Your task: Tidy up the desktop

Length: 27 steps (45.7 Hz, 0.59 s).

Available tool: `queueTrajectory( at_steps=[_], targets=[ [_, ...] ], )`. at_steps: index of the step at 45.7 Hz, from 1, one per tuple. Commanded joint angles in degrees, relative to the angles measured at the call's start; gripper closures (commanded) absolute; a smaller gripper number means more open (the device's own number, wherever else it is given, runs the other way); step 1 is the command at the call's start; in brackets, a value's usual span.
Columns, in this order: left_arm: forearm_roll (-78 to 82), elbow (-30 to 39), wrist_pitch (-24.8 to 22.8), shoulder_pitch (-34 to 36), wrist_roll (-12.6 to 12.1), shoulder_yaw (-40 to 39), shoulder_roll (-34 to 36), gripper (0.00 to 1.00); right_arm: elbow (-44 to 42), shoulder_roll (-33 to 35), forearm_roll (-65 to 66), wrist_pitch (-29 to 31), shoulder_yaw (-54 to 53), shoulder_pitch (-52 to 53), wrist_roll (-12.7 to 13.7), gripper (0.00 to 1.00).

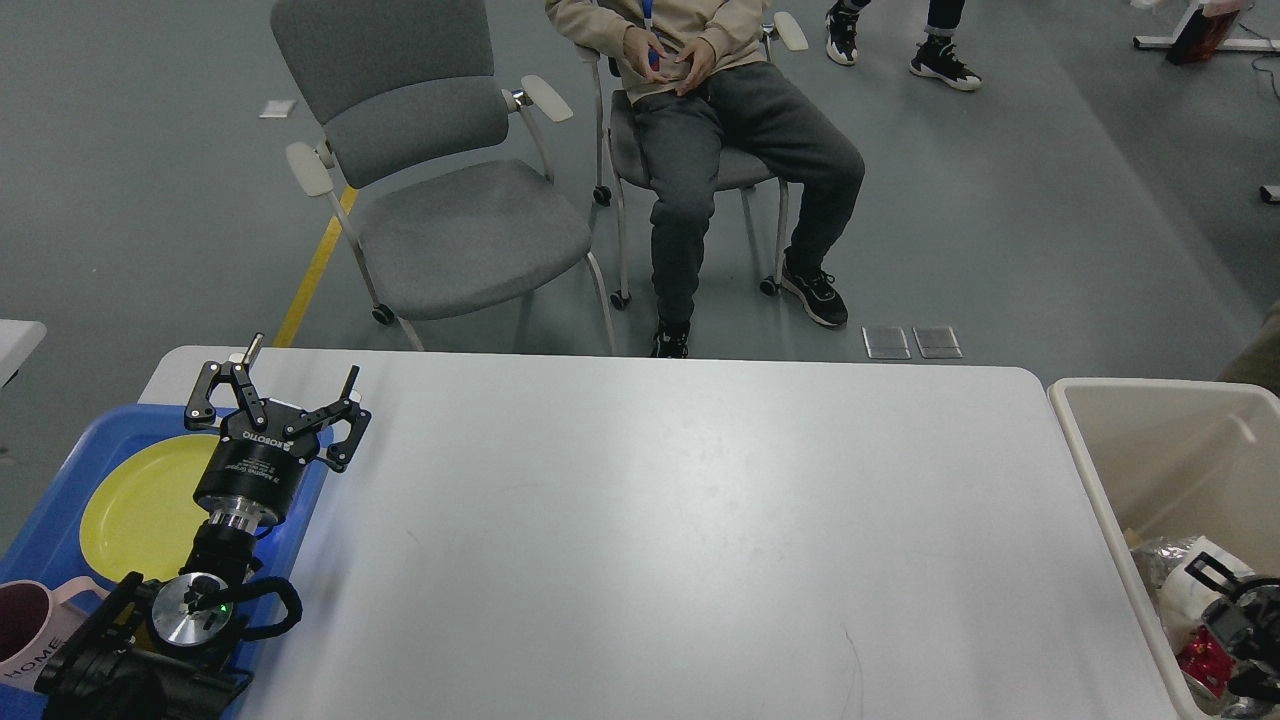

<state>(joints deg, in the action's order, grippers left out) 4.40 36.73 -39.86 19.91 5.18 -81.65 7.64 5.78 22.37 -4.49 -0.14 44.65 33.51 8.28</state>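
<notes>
The desktop (680, 520) is a large white tabletop with rounded corners, and its middle surface is bare. My left gripper (293, 376) stands open over the desktop's far left part, at the right edge of a blue tray (95, 428), with nothing between its fingers. My right gripper (1222, 598) shows small and dark at the lower right, over the rubbish inside a beige bin (1092, 470). Its fingers cannot be told apart.
The blue tray holds a yellow plate (135, 505) and a pink mug (22, 635). The bin contains a silver wrapper (1158, 558) and a red wrapper (1203, 665). Beyond the far edge stand a grey chair (450, 220) and a seated person (730, 150).
</notes>
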Motion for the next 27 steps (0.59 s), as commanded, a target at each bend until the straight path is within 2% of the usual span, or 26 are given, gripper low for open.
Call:
queueTrajectory(
  at_steps=[1,12,22,27],
  targets=[
    [0.00,0.01,0.04,0.05,0.00,0.00,0.00,0.04,0.11,0.05,0.00,-1.09,-0.09,-0.11,-0.02,0.00],
    [0.00,0.01,0.04,-0.04,0.00,0.00,0.00,0.04,0.46,0.92,0.00,-1.09,-0.70,0.24,-0.46,0.00],
    [0.00,0.01,0.04,-0.04,-0.09,0.00,0.00,0.04,0.29,3.47,0.00,-1.27,-10.97,0.94,-0.55,0.00],
    [0.00,0.00,0.04,0.05,-0.09,0.00,0.00,0.04,0.46,4.09,0.00,-1.18,-19.49,2.96,-0.64,0.00]
  ],
)
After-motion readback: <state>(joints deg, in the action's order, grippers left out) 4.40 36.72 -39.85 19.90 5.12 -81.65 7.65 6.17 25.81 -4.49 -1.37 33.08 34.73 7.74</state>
